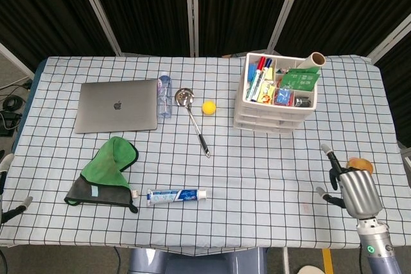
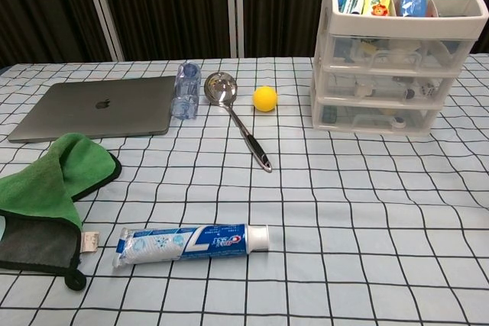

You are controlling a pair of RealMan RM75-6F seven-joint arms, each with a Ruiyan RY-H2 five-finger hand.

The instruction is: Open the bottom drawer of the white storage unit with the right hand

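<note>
Hovering over the table's near right corner in the head view, the right hand point(image 1: 352, 187) holds nothing and its fingers look parted, though some fold out of sight. It sits well in front of the white storage unit point(image 1: 276, 104) and to its right, with bare checked cloth between. An orange ball point(image 1: 358, 163) lies just beside the hand, partly hidden by it; a careless swing toward the unit could, I judge, knock it off the edge. The unit's open top tray holds markers, small packets and a green pack, with a paper roll point(image 1: 315, 60) at the back corner. The left hand point(image 1: 8, 187) barely shows at the frame's edge, far left of the unit; I cannot tell how its fingers lie.

From the chest view neither hand appears. The unit stands far right, and its bottom drawer point(image 2: 374, 118) is closed, small items showing dimly through the clear front. Pulling hard on so light a unit could drag it whole or spill the top tray; hooking the middle drawer instead is another likely slip.
</note>
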